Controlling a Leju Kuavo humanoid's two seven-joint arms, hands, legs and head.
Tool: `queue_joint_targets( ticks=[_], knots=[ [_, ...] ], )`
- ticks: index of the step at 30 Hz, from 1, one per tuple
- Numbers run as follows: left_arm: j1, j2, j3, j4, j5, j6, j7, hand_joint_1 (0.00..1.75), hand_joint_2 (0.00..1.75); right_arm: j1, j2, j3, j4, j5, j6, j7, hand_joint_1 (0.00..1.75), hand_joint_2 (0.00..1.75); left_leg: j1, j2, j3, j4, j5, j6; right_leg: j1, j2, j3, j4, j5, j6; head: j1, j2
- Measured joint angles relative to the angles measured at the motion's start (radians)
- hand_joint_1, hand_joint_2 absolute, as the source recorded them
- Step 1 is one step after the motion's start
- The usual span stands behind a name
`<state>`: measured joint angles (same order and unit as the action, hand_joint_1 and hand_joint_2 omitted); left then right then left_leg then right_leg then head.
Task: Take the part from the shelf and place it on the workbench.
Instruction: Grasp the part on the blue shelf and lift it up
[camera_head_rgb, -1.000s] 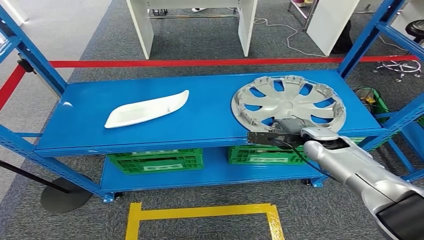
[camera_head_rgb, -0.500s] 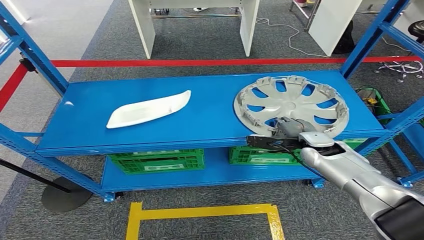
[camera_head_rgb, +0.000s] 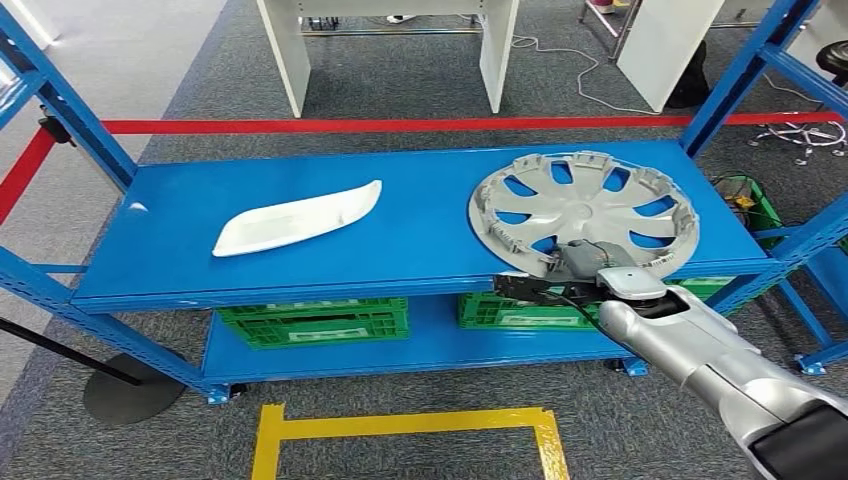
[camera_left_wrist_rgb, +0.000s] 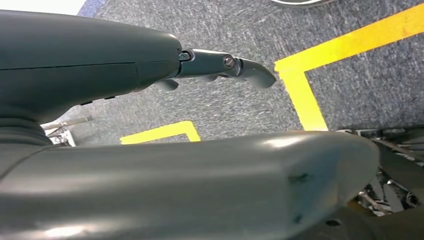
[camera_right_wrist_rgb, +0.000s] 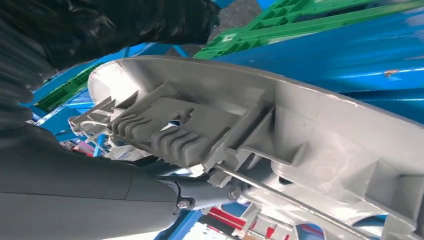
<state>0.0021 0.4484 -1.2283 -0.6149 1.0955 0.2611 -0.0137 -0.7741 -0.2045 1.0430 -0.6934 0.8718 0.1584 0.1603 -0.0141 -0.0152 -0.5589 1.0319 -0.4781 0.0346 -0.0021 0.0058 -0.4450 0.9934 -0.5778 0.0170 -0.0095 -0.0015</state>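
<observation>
A silver hubcap (camera_head_rgb: 585, 200) lies inner side up at the right end of the blue shelf (camera_head_rgb: 420, 235). My right hand (camera_head_rgb: 588, 262) grips its near rim at the shelf's front edge. In the right wrist view a ribbed grey clip (camera_right_wrist_rgb: 165, 132) lies on the inside of the hubcap (camera_right_wrist_rgb: 320, 135), and a dark finger runs under the rim. A white curved part (camera_head_rgb: 297, 218) lies on the left half of the shelf. My left hand (camera_left_wrist_rgb: 100, 65) hangs above the floor, fingers apart and holding nothing.
Blue shelf uprights (camera_head_rgb: 735, 70) stand at the corners. Green crates (camera_head_rgb: 315, 322) sit on the lower shelf. Yellow tape (camera_head_rgb: 400, 425) marks the floor in front, and red tape (camera_head_rgb: 400, 126) runs behind. White furniture legs (camera_head_rgb: 285, 55) stand beyond it.
My right hand has slid a little nearer along the hubcap's near rim, and the arm has dropped slightly. The view has shifted a little. The white part has not moved.
</observation>
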Motion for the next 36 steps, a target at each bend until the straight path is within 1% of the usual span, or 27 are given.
queue_joint_targets(
  ticks=[9,13,25,32,36],
  knots=[
    [0.011,0.001,0.020,-0.004,-0.001,0.000,0.003,0.00,0.00,0.003,0.000,-0.033,-0.018,0.007,0.000,0.000,1.75,1.75,0.000,0.000,0.000,0.000,0.000,0.000,0.000,0.000,0.000,0.000,0.000,0.000,0.000,0.000],
    [0.016,0.002,0.026,-0.007,-0.004,-0.001,0.006,0.00,0.00,0.009,-0.001,-0.056,-0.033,-0.010,-0.001,-0.001,1.75,1.75,0.000,0.000,0.000,0.000,0.000,0.000,0.000,0.000,0.000,0.000,0.000,0.000,0.000,0.000],
    [0.029,0.002,0.048,-0.014,-0.012,-0.003,0.011,0.00,0.00,0.048,-0.022,-0.140,-0.146,-0.055,-0.030,0.009,1.75,1.75,0.000,0.000,-0.008,0.000,0.000,0.000,0.000,0.000,-0.002,0.001,0.000,0.000,0.000,0.000],
    [0.031,0.003,0.058,-0.022,-0.021,-0.003,0.013,0.00,0.00,0.063,-0.028,-0.191,-0.209,-0.053,-0.085,0.030,1.75,1.75,0.000,0.000,-0.010,0.000,0.000,0.000,0.000,0.001,0.002,0.001,0.000,0.000,0.000,0.000],
    [0.038,0.004,0.073,-0.035,-0.033,0.006,0.016,0.00,0.00,0.078,-0.032,-0.229,-0.262,-0.018,-0.166,0.045,1.75,1.75,0.000,0.000,-0.011,0.000,0.000,0.000,0.000,0.001,0.000,0.001,0.000,0.000,0.000,0.000]
  ],
)
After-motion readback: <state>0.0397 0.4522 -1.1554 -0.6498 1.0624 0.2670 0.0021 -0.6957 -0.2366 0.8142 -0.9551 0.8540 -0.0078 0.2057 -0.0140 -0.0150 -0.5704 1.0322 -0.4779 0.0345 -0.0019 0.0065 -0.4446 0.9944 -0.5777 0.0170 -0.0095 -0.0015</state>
